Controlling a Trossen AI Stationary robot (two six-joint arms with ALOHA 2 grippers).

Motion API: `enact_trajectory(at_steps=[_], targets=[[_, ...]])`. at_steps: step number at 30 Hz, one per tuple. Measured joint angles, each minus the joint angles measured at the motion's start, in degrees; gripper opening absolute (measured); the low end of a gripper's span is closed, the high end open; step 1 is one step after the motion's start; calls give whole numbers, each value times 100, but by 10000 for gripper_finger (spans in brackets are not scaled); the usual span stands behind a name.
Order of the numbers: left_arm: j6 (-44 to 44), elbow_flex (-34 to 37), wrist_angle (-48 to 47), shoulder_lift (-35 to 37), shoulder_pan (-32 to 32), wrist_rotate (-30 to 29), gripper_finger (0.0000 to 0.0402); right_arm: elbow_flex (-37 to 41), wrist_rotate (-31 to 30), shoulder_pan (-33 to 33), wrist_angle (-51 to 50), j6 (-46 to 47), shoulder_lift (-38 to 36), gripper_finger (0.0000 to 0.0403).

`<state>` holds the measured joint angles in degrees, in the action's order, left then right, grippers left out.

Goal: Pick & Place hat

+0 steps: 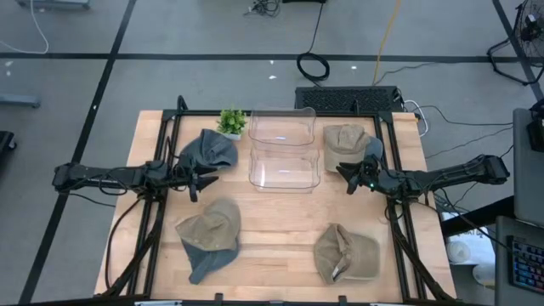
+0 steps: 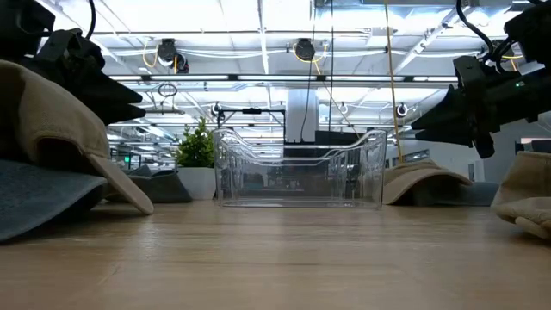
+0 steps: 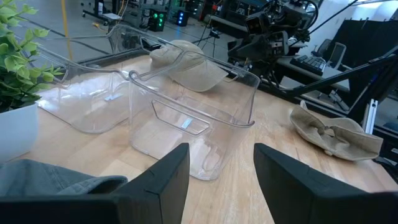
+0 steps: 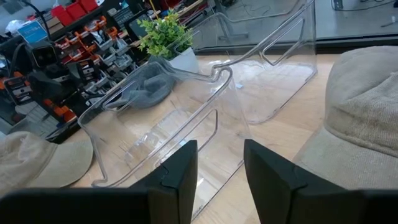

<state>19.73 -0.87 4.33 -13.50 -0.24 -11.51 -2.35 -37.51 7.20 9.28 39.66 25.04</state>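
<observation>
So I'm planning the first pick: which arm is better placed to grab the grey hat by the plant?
Left. The left gripper hovers open right beside the grey hat; the right gripper sits across the clear bins by a tan hat.

Bright, even light falls from ceiling strip lamps (image 2: 258,33), which blow out white in the low view. Shadows on the counter (image 1: 280,229) are soft and faint. The clear bins (image 3: 186,99) carry small glints. Nearest hats (image 2: 52,129) in the low view are blurred.

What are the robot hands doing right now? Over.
Left gripper open, empty, beside grey fabric cap. Right gripper open, empty, beside tan fabric cap. Clear plastic bins between them.
</observation>
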Motion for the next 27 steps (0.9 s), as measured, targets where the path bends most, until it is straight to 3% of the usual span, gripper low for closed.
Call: enact_trajectory(at_steps=[6, 18, 23, 27], targets=[[0, -1, -1, 0, 1, 0, 187, -54, 161, -2, 348, -623, -4, 143], [0, -1, 1, 0, 1, -2, 187, -992, 463, 2, 207, -1791, 99, 269], [0, 0, 1, 0, 0, -2, 186, -1735, 376, 2, -327, -2454, 293, 280], [0, -1, 1, 0, 1, -2, 186, -2579, -169, 2, -1280, -2595, 610, 270]])
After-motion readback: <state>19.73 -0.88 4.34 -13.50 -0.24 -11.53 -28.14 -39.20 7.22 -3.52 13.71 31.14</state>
